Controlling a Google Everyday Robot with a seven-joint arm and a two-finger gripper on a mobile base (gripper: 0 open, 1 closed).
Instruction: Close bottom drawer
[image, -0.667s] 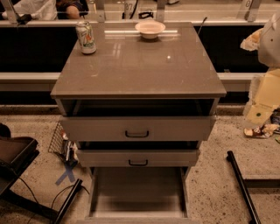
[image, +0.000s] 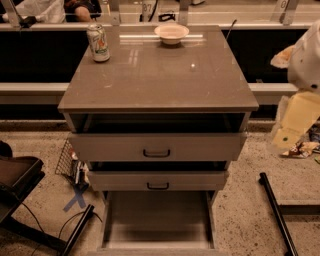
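Jutting bottom drawer (image: 158, 220), front cropped; pincer (image: 299, 117) right

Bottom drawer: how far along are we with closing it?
Done: nothing yet. The bottom drawer is pulled far out, its tray exposed. In hand: the gripper sits at the right edge, away from the drawer. Left: reach its front and push it shut.

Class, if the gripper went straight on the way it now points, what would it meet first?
The gripper, at the right edge beside the cabinet, seems to point downward, so it would probably meet the floor near some wrappers first, not the open bottom drawer. Depth is unclear.
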